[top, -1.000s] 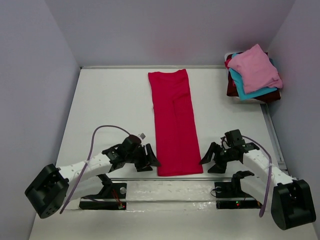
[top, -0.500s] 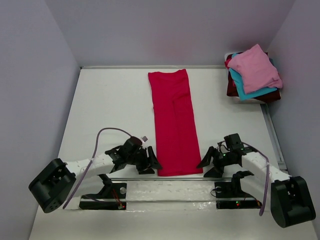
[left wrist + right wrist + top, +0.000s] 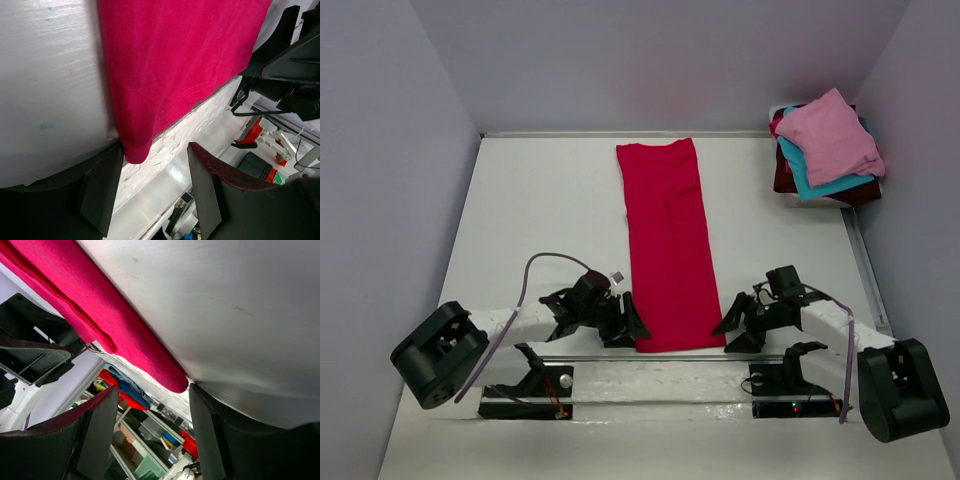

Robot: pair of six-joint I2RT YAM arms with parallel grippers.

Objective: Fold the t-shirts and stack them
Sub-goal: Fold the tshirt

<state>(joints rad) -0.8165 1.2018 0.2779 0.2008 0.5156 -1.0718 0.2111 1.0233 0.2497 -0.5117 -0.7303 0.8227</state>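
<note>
Top view: left hand (image 3: 628,325) & right hand (image 3: 728,328) are dark shapes at the near corners of the red shirt (image 3: 667,245). Too small to tell if fingertips touch the cloth. Far right corner of worktop (image 3: 550,230): pink shirt (image 3: 830,135) covers most of teal shirt (image 3: 812,186) & maroon shirt (image 3: 783,180). Only edges show, can't tell how those two are folded. Left wrist view: red shirt cut off by top edge, left hand's fingers (image 3: 100,185) cut off at bottom, cloth's left edge blurred. Right wrist view: shirt runs out top-left, right hand's fingers (image 3: 97,435) cut by bottom edge. Clutter (image 3: 125,390) past worktop's near edge is too blurred to name.
</note>
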